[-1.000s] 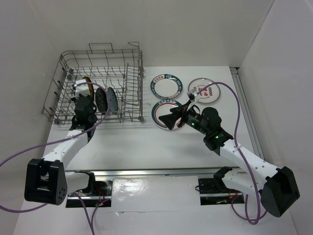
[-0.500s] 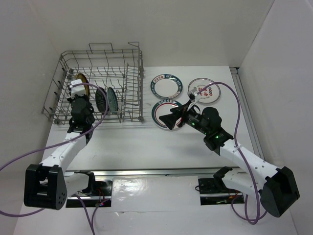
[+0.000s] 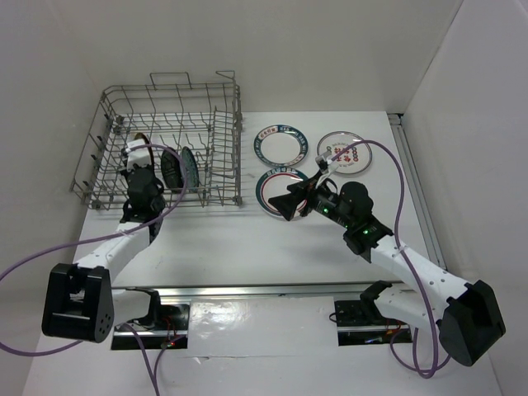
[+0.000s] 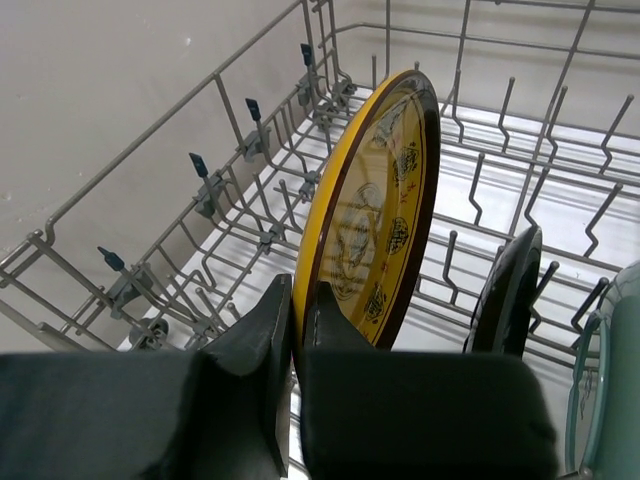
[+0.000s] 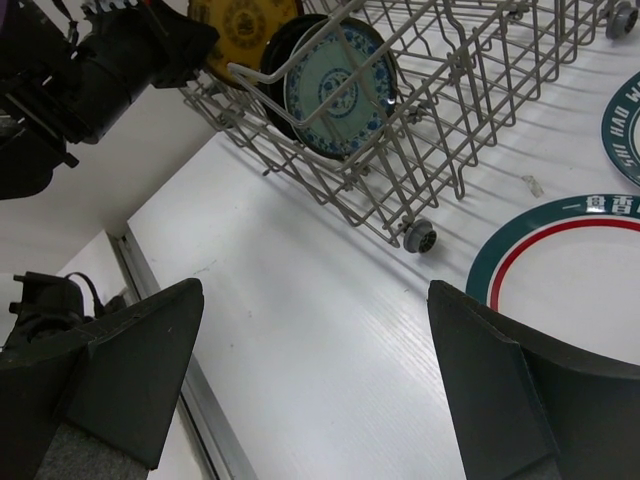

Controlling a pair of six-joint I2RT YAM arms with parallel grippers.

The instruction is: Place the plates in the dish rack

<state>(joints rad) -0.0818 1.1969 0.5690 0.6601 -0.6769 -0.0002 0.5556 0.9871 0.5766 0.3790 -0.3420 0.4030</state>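
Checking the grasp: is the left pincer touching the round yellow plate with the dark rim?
Touching. The left wrist view shows the left pincer shut on the lower rim of the round yellow plate, a finger on each face.

The left arm [image 3: 107,247] and the right arm [image 3: 412,268] are thin white tubes with black joints. Each starts at a chunky black box [image 3: 76,304] on the near side. A purple cable [image 3: 402,188] loops along each arm. Tiny green lights [image 3: 360,233] glow on the right arm. The right gripper [image 5: 315,300] has wide, black, wedge-shaped fingers.
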